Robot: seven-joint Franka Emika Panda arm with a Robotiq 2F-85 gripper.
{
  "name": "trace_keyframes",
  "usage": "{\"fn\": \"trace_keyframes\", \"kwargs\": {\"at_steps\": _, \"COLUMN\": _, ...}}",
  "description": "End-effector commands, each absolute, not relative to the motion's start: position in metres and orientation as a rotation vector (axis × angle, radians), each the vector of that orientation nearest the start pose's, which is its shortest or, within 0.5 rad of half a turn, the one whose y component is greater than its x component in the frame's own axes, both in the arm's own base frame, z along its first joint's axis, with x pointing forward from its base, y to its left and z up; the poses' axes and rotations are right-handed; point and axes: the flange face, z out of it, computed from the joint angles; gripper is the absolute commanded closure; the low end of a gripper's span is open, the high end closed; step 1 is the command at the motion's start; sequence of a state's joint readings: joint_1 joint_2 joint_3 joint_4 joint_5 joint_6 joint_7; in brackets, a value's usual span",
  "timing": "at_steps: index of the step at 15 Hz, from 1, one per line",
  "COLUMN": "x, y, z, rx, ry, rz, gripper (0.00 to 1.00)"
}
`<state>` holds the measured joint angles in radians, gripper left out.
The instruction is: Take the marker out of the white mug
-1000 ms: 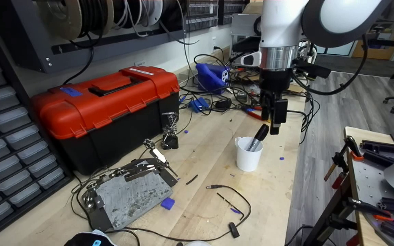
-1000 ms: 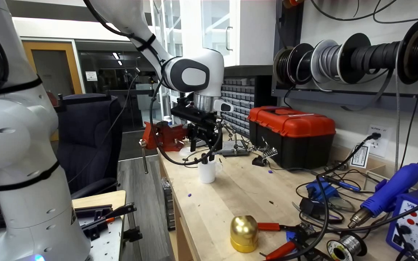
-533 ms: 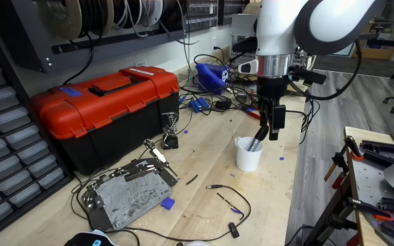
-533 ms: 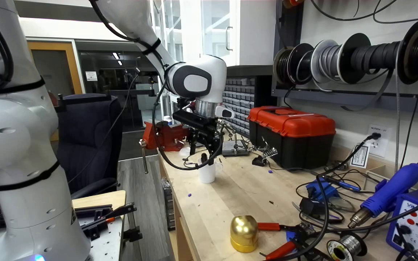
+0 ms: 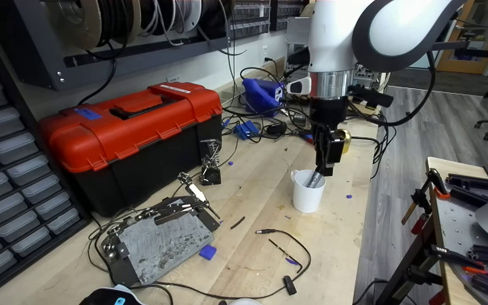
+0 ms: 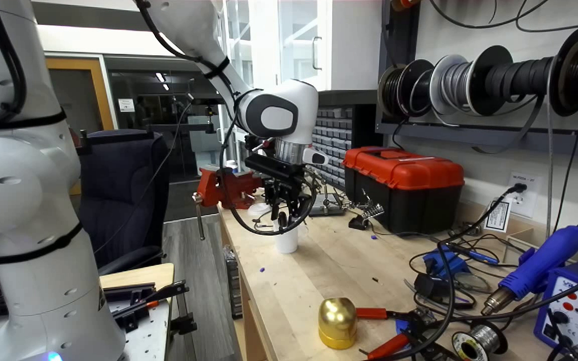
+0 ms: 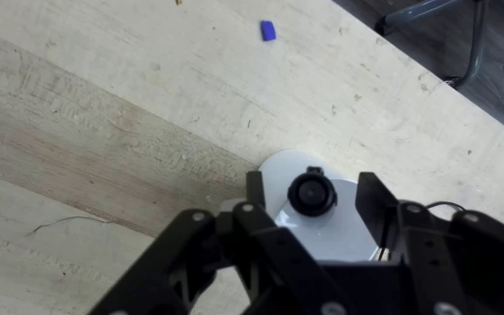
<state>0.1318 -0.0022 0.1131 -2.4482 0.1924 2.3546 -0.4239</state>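
The white mug [image 5: 306, 197] stands upright on the bench, in view also in an exterior view [image 6: 286, 242] and from above in the wrist view. Leaning in it is the marker [image 5: 313, 181], grey-bodied with a black cap [image 7: 311, 194]; its lower end is hidden inside the mug. My gripper [image 7: 311, 188] is over the mug, fingers on either side of the cap. A gap shows between the cap and each finger [image 7: 369, 197], so the jaws are open and grip nothing. Seen from outside, the fingertips hide most of the cap, just above the rim.
A red toolbox [image 5: 142, 123] stands against the wall. Cables and a gold dome-shaped object [image 6: 337, 323] lie farther along the bench, with a soldering station [image 6: 577, 301]. A red vise [image 6: 229, 188] sits at the bench edge. A clamp fixture [image 5: 163, 241] lies in front of the toolbox.
The arm has come down and across toward the mug, bringing the fingers around the marker's cap. The jaws look closer together than before. Mug and marker have stayed in place.
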Motion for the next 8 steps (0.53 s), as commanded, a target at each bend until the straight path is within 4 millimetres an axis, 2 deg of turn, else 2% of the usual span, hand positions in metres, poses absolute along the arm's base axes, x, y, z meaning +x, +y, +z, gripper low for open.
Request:
{"fn": "trace_keyframes", "kwargs": {"at_steps": 1, "x": 0.461, "y": 0.119, "z": 0.293, "rx": -2.881, "ry": -0.803, "rz": 0.087, "gripper": 0.72}}
{"fn": "trace_keyframes", "kwargs": {"at_steps": 5, "x": 0.458, "y": 0.123, "z": 0.299, "rx": -2.886, "ry": -0.819, "rz": 0.104, "gripper": 0.97}}
{"fn": "trace_keyframes", "kwargs": {"at_steps": 8, "x": 0.454, "y": 0.129, "z": 0.306, "rx": -2.887, "ry": -0.842, "rz": 0.119, "gripper": 0.94}}
